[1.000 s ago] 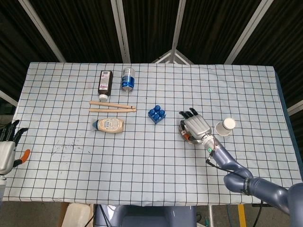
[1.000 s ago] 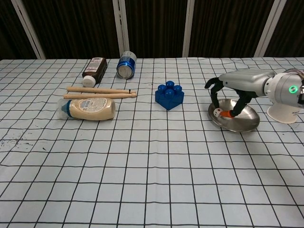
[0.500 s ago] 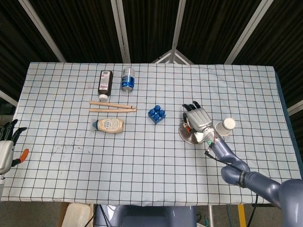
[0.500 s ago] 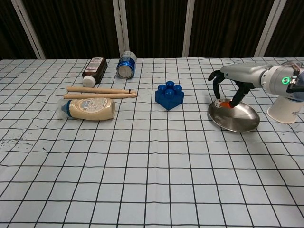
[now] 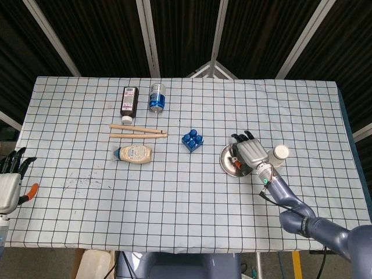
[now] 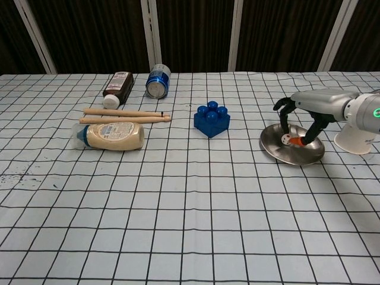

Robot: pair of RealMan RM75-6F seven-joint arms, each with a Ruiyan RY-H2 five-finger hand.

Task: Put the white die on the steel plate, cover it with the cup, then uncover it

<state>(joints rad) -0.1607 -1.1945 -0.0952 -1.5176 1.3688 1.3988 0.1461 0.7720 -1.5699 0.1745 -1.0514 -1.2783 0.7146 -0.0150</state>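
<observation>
The steel plate [image 6: 291, 155] [image 5: 228, 164] lies right of centre on the checked cloth. My right hand [image 6: 312, 107] [image 5: 251, 152] arches over it with fingers curled down. The small white die [image 6: 287, 140] sits low over the plate's bowl, pinched between a fingertip and the orange-tipped thumb. Whether it touches the plate I cannot tell. The white cup [image 6: 356, 139] [image 5: 279, 154] stands just right of the plate, partly behind my wrist. My left hand [image 5: 9, 180] hangs off the table's left edge, fingers spread, holding nothing.
A blue toy brick [image 6: 212, 119] stands left of the plate. Further left lie a mayonnaise bottle [image 6: 110, 136], two wooden sticks [image 6: 124, 115], a dark bottle [image 6: 117, 88] and a blue can [image 6: 158, 82]. Bare cloth fills the near half.
My right hand rose with the die, moved right across the plate toward the cup, and came down again over the plate's middle. The left hand stayed put.
</observation>
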